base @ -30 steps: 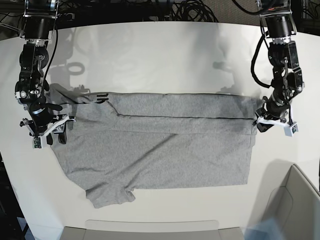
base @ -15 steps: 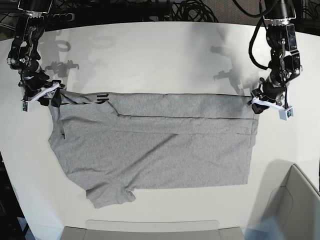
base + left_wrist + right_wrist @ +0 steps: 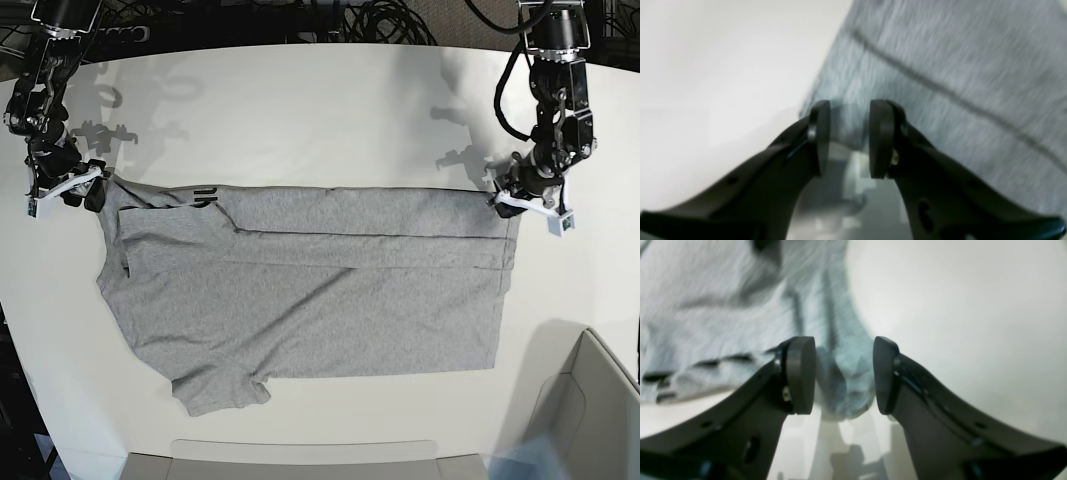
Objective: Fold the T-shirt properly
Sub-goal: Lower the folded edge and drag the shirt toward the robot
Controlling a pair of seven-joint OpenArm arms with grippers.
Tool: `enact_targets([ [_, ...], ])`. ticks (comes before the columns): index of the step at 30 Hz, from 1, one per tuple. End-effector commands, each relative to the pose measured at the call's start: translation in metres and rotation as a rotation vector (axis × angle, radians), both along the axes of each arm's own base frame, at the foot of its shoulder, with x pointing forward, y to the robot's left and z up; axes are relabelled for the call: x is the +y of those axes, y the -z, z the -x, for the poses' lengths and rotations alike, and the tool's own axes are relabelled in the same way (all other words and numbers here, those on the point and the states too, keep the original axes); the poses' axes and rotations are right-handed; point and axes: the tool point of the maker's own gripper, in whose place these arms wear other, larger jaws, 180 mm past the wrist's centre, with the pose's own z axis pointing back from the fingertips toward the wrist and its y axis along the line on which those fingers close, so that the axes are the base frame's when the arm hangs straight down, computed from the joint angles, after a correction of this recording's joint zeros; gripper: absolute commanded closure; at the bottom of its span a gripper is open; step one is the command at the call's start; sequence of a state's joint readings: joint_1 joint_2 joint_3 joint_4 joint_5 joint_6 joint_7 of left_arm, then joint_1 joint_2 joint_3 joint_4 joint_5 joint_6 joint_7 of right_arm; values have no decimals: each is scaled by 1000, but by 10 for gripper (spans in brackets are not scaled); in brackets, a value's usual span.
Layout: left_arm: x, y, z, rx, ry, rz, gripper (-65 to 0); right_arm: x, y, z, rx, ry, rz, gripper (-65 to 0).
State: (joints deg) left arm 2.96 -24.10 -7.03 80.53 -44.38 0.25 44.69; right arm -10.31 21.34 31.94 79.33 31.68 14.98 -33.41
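The heather-grey T-shirt [image 3: 310, 290] lies flat on the white table, its far part folded into long bands, with one sleeve [image 3: 220, 390] at the front left. My left gripper [image 3: 505, 200] is at the shirt's far right corner. In the left wrist view its pads [image 3: 880, 140] stand a little apart with the cloth corner [image 3: 848, 126] between them. My right gripper [image 3: 92, 192] is at the far left corner. In the right wrist view its pads [image 3: 801, 373] stand apart with the cloth [image 3: 843, 386] corner between them. The black lettering is hidden, apart from a dark mark [image 3: 205, 195].
The white table [image 3: 320, 110] stretches behind the shirt. A grey bin [image 3: 590, 410] stands at the front right corner. A grey tray edge [image 3: 300, 460] runs along the front. Black cables [image 3: 380, 20] lie beyond the table's far edge.
Both grippers have moved from the shirt's middle fold line away to its far edge. The left side of the shirt now shows a narrow folded flap. The body has hardly shifted.
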Motion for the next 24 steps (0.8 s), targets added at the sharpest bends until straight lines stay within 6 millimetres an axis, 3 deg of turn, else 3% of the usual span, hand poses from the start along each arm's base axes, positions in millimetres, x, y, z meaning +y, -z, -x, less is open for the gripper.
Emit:
enact_targets([
  [1,5,-12,-16,-45,-2,-10,-211,-6,-10,-6,-33,-2,10,-279],
  [4,10,2,-14,-10,-26,-2,-211,-6,-7,-10,-35,-16,-4,-279],
  [11,11,5,-12,-6,-31,-4,-199,5,9,-12,-7,-53,-47,-279],
  [15,12,9,-8,9,-33,-4,-91,24,19,-11,28,-117,-47,-266],
  [18,16,22,0,49,-49,2,-4,30,28,-8,51,-128,-57,-197],
  [24,14,30,11,81,-49,14,0,21,39,0,84,-94,-64,-11],
])
